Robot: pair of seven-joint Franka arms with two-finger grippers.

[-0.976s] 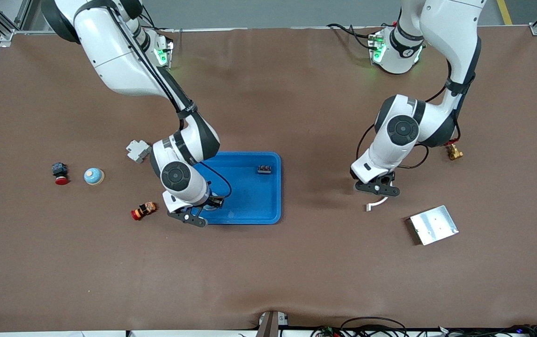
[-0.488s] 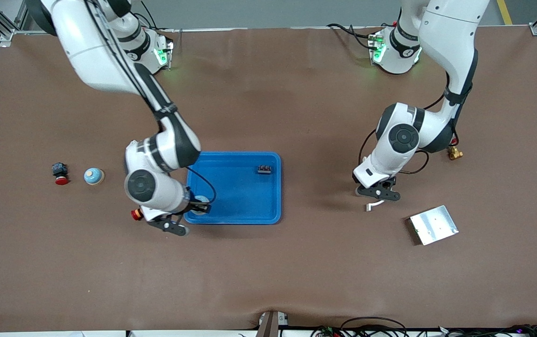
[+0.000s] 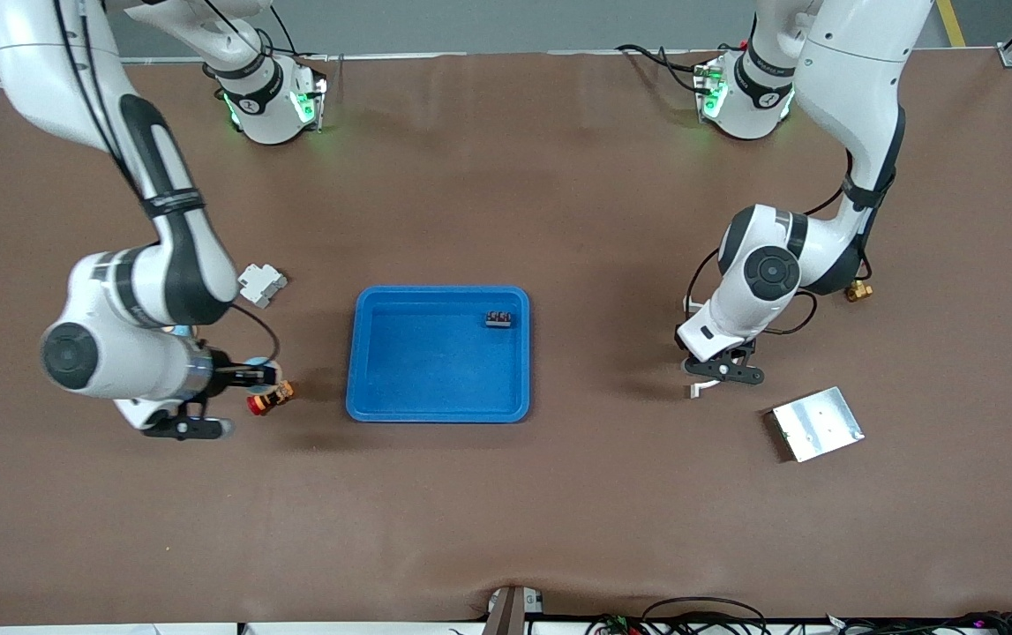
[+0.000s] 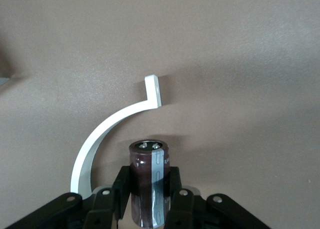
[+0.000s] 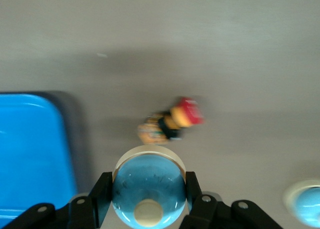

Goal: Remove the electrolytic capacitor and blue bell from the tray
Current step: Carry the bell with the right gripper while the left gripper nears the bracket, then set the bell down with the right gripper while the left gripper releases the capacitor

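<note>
Bell (image 5: 148, 191), blue-domed with a pale knob, clamped between the right gripper (image 5: 148, 194) fingers (image 5: 98, 191) in the right wrist view. From the front, only a sliver of blue at the right gripper (image 3: 251, 376), over bare mat just beside the red-capped push button (image 3: 270, 398). Same button (image 5: 170, 121) blurred just past the fingertips in the wrist view, with the blue tray (image 5: 30, 154) off to one side and cut by the frame edge. Second blue bell (image 5: 305, 201) cropped at the frame corner; from the front, hidden under the right arm.

Capacitor (image 4: 148, 181), dark brown cylinder with a grey stripe, pinched between the left gripper (image 4: 148, 196) fingers (image 4: 177, 201); long axis along the fingers, silver-terminal end pointing out past the tips, lower end cut off. From the front, capacitor not discernible under the left gripper (image 3: 722, 370). White curved bracket (image 4: 107, 134) on the mat just past the fingertips, one end hidden by the fingers; only its two ends showing from the front.

Farther off: metal plate (image 3: 817, 423), brass fitting (image 3: 857, 289), grey connector (image 3: 260, 284), small black part (image 3: 498, 318) in the tray (image 3: 364, 353).
</note>
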